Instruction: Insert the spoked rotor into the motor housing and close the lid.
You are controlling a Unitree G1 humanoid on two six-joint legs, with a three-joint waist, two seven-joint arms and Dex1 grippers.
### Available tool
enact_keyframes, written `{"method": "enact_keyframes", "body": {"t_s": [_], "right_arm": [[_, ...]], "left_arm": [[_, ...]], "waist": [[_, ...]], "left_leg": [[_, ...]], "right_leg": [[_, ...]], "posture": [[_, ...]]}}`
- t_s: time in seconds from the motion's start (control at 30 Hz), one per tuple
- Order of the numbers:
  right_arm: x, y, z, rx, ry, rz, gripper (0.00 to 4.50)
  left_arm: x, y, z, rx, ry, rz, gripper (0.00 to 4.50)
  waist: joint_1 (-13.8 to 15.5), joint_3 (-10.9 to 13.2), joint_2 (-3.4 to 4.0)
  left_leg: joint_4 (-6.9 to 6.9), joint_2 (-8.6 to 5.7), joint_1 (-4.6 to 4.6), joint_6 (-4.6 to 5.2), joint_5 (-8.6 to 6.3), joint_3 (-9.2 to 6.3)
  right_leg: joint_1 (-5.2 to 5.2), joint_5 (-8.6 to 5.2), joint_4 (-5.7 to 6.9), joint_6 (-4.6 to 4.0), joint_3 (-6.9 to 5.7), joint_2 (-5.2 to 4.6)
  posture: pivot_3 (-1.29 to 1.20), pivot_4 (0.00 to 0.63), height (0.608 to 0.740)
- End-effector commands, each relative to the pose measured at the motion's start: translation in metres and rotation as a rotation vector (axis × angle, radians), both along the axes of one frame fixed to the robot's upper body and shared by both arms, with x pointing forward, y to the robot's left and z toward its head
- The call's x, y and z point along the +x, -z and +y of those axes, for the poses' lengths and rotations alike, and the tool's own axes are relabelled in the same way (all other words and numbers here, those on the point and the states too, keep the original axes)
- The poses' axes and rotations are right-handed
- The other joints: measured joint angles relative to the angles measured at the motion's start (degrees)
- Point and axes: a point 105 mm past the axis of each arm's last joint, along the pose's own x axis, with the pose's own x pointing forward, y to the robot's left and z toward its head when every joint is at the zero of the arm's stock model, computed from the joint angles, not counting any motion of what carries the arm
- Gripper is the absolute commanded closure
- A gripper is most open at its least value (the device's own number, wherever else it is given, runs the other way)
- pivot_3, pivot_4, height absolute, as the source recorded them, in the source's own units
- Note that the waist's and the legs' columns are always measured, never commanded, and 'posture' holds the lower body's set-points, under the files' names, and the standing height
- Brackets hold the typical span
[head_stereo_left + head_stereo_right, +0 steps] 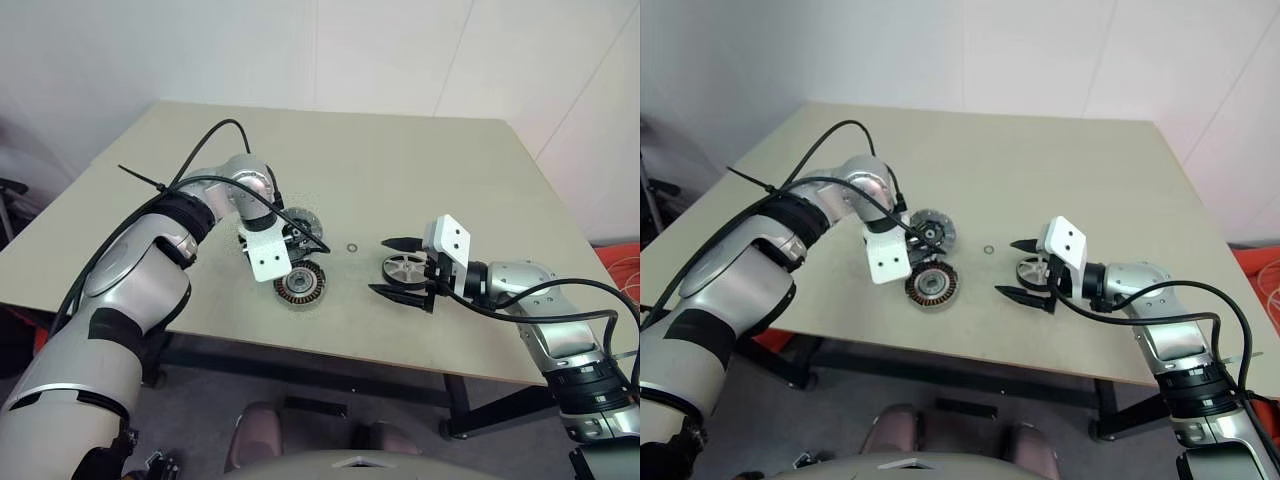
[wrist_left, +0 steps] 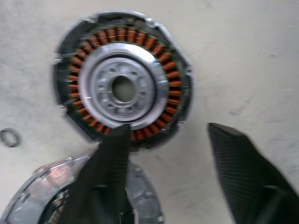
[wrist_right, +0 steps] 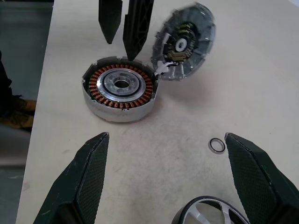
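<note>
Table (image 1: 420,170), tan, running across the centre of the left eye view. Left gripper (image 1: 292,243) at frame centre-left, pointing steeply down just above the motor housing (image 1: 300,284); the white bracket hides the fingertips here. Lid (image 1: 303,222), grey with dark centre, lies just beyond the housing, touching or nearly touching it. Small loose ring (image 1: 352,247) at frame centre, apart from both. Right gripper (image 1: 400,267) right of centre, fingers spread wide, straddling the spoked rotor (image 1: 406,270) without closing on it.

Right eye view: same layout; nothing further.

Left wrist view: housing in the upper middle, copper windings around a silver hub, bore empty. Two black fingers (image 2: 107,182) rise from the bottom edge, standing apart with nothing between them; one fingertip overlaps the housing rim, contact not certain. Lid edge at lower left, ring at the left edge.

Right wrist view: housing centre-left, lid leaning against its rim at upper centre, left fingers close side by side above. Ring at right centre. Rotor rim at the bottom edge, between the spread right fingers.

Step in hand, as judged: rotor not yet inserted, lid off; rotor pickup pending. Next move calls for the right fingers to close on the rotor, lift it, and centre it over the empty bore, with the left gripper clear of the housing.
</note>
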Motion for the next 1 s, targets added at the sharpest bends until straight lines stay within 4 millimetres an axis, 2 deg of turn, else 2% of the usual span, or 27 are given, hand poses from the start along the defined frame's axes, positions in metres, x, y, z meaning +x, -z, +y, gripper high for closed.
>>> {"method": "enact_keyframes", "body": {"t_s": [0.03, 0.13, 0.2, 0.33, 0.4, 0.57, 0.7, 0.87, 1.0], "right_arm": [[0.004, -0.018, 0.002, 0.009, -0.009, -0.07, 0.0], [0.007, -0.019, 0.002, 0.01, 0.007, -0.065, 0.0], [0.012, -0.018, 0.0, -0.005, 0.034, -0.058, 0.0], [0.035, -0.012, -0.007, -0.028, 0.159, 0.048, 0.0], [0.042, -0.016, -0.005, -0.017, 0.179, 0.045, 0.0], [0.06, -0.019, 0.009, -0.005, 0.243, 0.035, 0.0], [0.069, -0.012, 0.026, -0.006, 0.278, 0.066, 0.0], [0.074, 0.003, 0.051, -0.03, 0.275, 0.063, 0.0], [0.079, 0.016, 0.06, -0.062, 0.289, 0.05, 0.0]], "left_arm": [[0.004, -0.016, -0.002, -0.053, -0.075, -0.004, 1.2], [0.003, -0.026, -0.002, -0.111, -0.177, 0.029, 1.2], [-0.005, -0.033, -0.002, -0.17, -0.265, 0.095, 1.2], [-0.037, -0.048, -0.007, -0.408, -0.535, 0.427, 1.2], [-0.046, -0.049, 0.001, -0.453, -0.618, 0.505, 1.2], [-0.05, -0.057, 0.017, -0.689, -0.935, 0.658, 1.2], [-0.05, -0.053, 0.036, -0.885, -1.131, 0.711, 1.2], [-0.053, -0.04, 0.081, -1.069, -1.361, 0.64, 1.2], [-0.058, -0.034, 0.119, -1.173, -1.493, 0.555, 1.2]], "waist": [[0.0, 0.0, 0.0], [-0.2, 0.0, 0.0], [-0.3, 0.0, 0.01], [-1.1, 0.0, 0.08], [-1.5, 0.0, 0.06], [-2.8, 0.0, 0.07], [-4.0, 0.0, 0.1], [-5.4, 0.0, 0.06], [-5.6, 0.0, 0.04]], "left_leg": [[0.0, 0.0, 0.01, 0.0, 0.0, 0.0], [0.0, 0.02, 0.05, 0.0, 0.0, 0.0], [0.0, 0.02, 0.14, -0.01, 0.01, 0.01], [-0.03, -0.02, 0.36, -0.2, 0.1, 0.12], [-0.04, -0.04, 0.45, -0.29, 0.16, 0.15], [-0.06, 0.02, 0.6, -0.52, 0.29, 0.12], [-0.06, 0.02, 0.7, -0.57, 0.32, 0.13], [-0.07, 0.08, 0.66, -0.56, 0.32, 0.06], [-0.09, 0.12, 0.64, -0.47, 0.27, 0.04]], "right_leg": [[0.0, 0.02, 0.0, -0.03, 0.0, 0.0], [-0.04, 0.04, 0.09, -0.07, 0.0, -0.01], [-0.05, 0.02, 0.15, -0.09, 0.0, -0.01], [-0.04, -0.03, 0.33, -0.13, 0.11, -0.04], [-0.05, -0.06, 0.44, -0.13, 0.15, -0.05], [-0.07, -0.36, 0.72, 0.15, 0.13, 0.0], [0.02, -0.36, 0.76, 0.16, 0.13, -0.01], [-0.01, -0.37, 0.72, 0.16, 0.1, 0.08], [0.0, -0.37, 0.61, 0.15, 0.09, 0.16]], "posture": [[0.0, 0.0, 0.74], [0.0, 0.0, 0.74], [0.0, 0.0, 0.74], [0.0, 0.0, 0.74], [0.0, 0.0, 0.74], [0.0, 0.0, 0.74], [0.0, 0.0, 0.74], [0.0, 0.0, 0.74], [0.0, 0.0, 0.74]]}}
